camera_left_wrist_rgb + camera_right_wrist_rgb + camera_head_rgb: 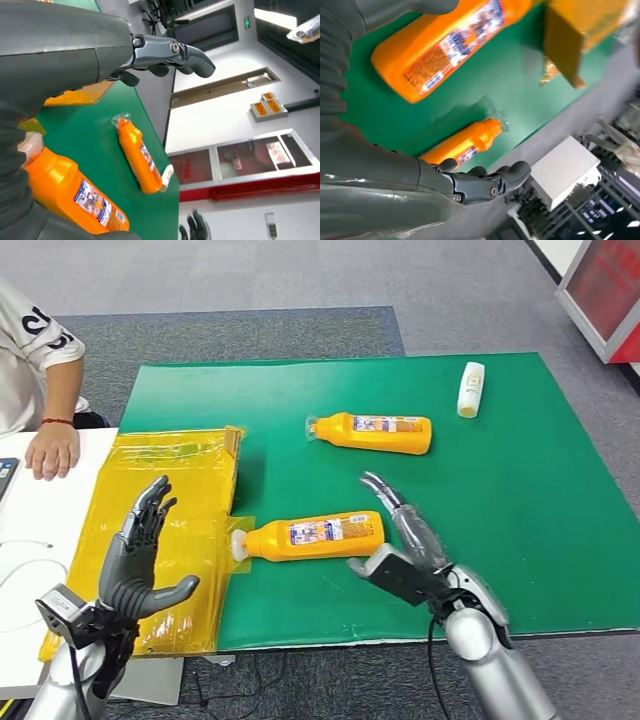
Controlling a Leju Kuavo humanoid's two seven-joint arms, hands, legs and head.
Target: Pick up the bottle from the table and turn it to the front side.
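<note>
I see the right robot hand [404, 550] spread, empty, just beside the near orange bottle [313, 536]; left robot hand [140, 560] spread over the yellow box [189, 465].

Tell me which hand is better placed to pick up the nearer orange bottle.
Right. The right hand hovers open just beside the base end of the nearer orange bottle on the green mat. The left hand is open over the yellow taped box, farther from the bottle.

Two orange bottles [315, 536] [373, 432], one small white bottle [470, 389], apparently one yellow box [175, 520], two robot hands [140, 555] [400, 545]
</note>
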